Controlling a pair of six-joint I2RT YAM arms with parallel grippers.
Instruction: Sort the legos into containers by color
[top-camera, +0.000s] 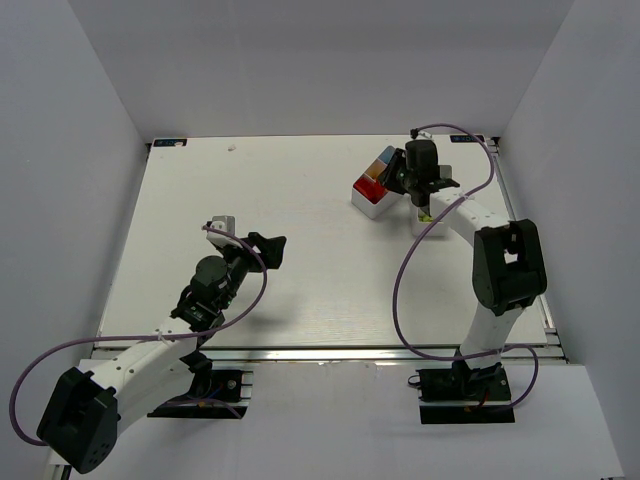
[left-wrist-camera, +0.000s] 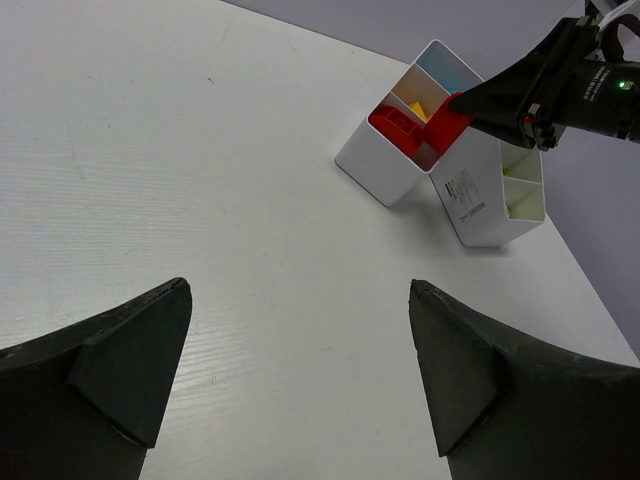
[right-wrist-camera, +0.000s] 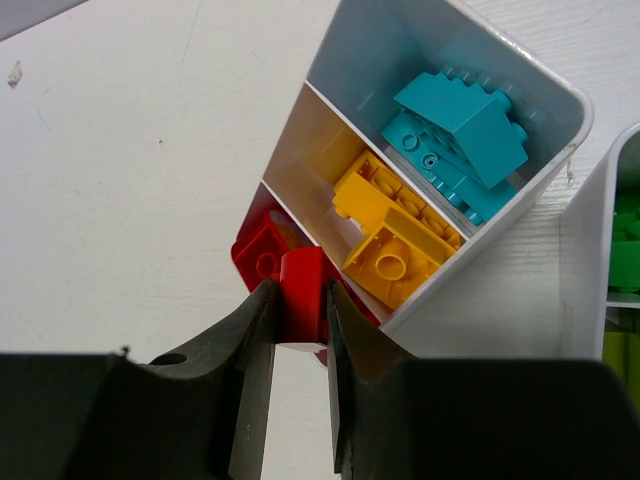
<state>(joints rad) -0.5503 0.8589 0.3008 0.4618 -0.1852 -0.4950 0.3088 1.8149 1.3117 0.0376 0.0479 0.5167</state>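
The right gripper (right-wrist-camera: 300, 300) has its jaws pressed in on a red brick (right-wrist-camera: 303, 275), pinching it by two sides. It hangs right over the nearest corner of the divided white tray (right-wrist-camera: 400, 50). Directly under the fingertips is the red compartment, with another red piece (right-wrist-camera: 258, 255) already inside. Beyond that, further out from the gripper, come the yellow bricks (right-wrist-camera: 395, 235) and then the cyan bricks (right-wrist-camera: 455, 125). Off to the gripper's right stands the second tray (right-wrist-camera: 588, 270), with green bricks (right-wrist-camera: 627, 235) in it.

I'd say this is the placing step for a red brick: it has been brought to its compartment but not yet let go. The next move looks like a small drop lower and then spreading the jaws. The brick has to stay on the red side of the divider so it doesn't tip in with the yellow.

The left gripper (left-wrist-camera: 298, 295) is spread wide with nothing between its fingers. Only bare table (left-wrist-camera: 200, 150) lies beneath it, and both trays are well ahead of it.
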